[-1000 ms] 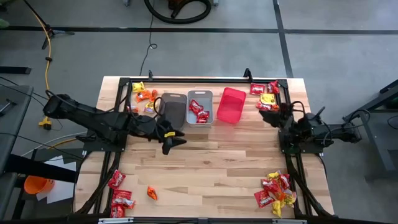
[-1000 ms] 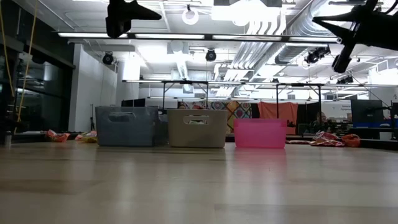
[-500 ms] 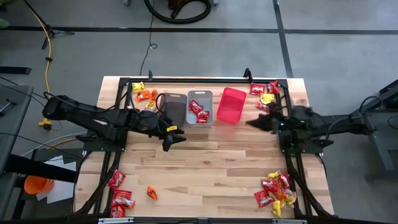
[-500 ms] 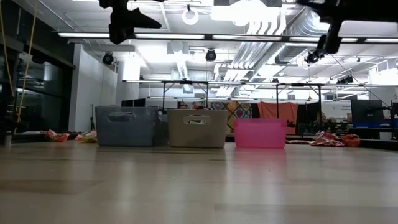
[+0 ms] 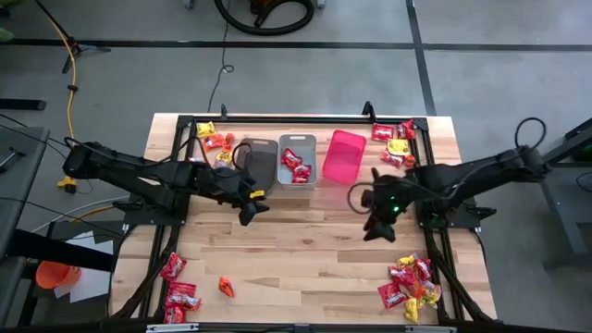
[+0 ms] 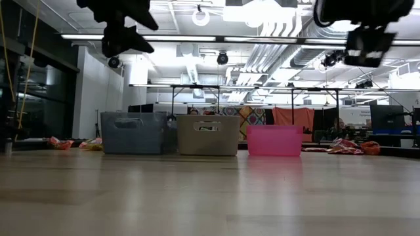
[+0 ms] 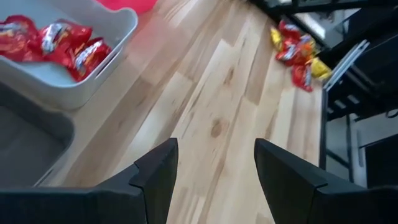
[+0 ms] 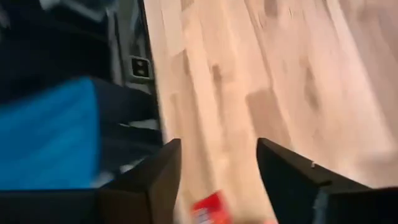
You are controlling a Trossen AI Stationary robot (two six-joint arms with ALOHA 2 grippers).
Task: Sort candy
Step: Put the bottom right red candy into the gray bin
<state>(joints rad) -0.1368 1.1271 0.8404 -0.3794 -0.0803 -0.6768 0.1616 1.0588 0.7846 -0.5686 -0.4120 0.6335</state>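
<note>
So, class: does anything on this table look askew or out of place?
Yes: the pink bin sits at an angle, while the brown bin and grey bin stand square. Candy lies in scattered piles near the corners.

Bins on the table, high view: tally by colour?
Brown bin: 1
Grey bin: 1, red candy inside
Pink bin: 1
Total: 3 bins, side by side along the far side of the table.
</note>
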